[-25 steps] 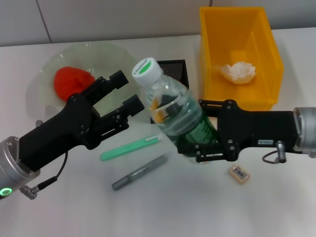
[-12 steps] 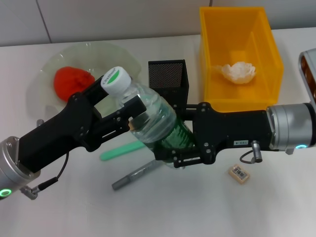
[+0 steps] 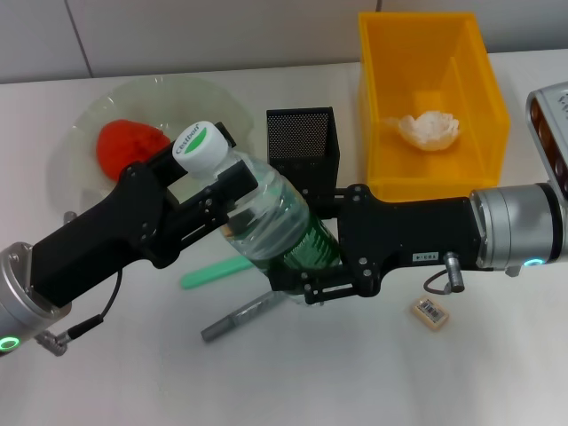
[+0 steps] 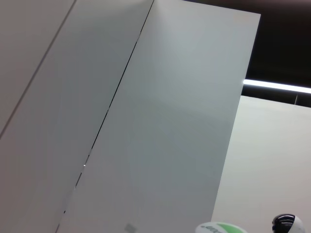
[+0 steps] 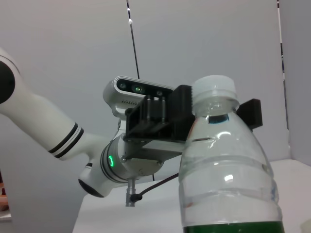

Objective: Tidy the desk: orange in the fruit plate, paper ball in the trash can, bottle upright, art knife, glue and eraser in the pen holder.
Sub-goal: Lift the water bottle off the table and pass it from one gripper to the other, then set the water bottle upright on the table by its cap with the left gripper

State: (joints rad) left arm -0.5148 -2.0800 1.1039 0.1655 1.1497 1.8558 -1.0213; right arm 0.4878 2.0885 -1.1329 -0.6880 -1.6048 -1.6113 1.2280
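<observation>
Above the middle of the desk, our right gripper point(image 3: 297, 280) clasped the bottle point(image 3: 266, 217) around its green label, holding it tilted with the cap leaning toward the fruit plate point(image 3: 67, 142). Our left gripper point(image 3: 209, 182) stood with one finger on each side of the bottle's neck; we could not tell whether it pressed. We judged the step in hand to be the bottle handover. Next, the left would need a firm hold before the right let go, then set it upright.
</observation>
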